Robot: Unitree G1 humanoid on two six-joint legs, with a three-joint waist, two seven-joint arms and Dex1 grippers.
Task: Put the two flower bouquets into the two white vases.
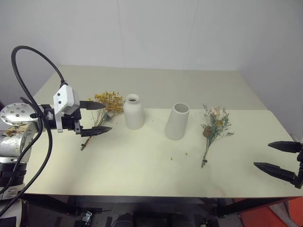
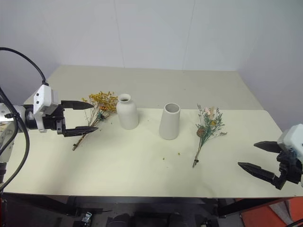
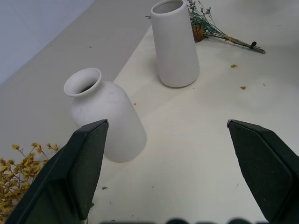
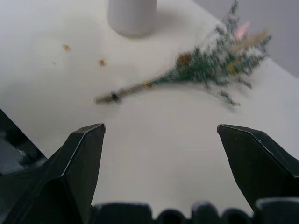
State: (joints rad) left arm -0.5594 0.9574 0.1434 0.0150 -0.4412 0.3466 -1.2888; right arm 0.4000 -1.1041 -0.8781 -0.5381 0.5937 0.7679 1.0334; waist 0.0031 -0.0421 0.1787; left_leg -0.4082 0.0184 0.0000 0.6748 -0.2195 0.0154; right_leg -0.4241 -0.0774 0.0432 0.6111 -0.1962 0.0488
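The table [image 1: 142, 170] has a wide bare strip along its near edge and another across its far half, with all four task things lined up across the middle. From left to right lie the yellow-orange bouquet [image 1: 107, 105], the bottle-shaped vase [image 1: 133, 112], the tapered vase [image 1: 177, 121] and the grey-green bouquet [image 1: 214, 128], its stem pointing toward the near edge. Both vases stand upright, apart from each other, and both bouquets lie flat on the table. A few crumbs [image 1: 179, 155] dot the surface in front of the tapered vase.

The left gripper [image 1: 100, 117] hangs at the left side, just beside the yellow-orange bouquet, fingers spread wide with nothing between them. The right gripper [image 2: 259, 156] hovers near the table's near right corner, well apart from the grey-green bouquet, also spread wide and empty.
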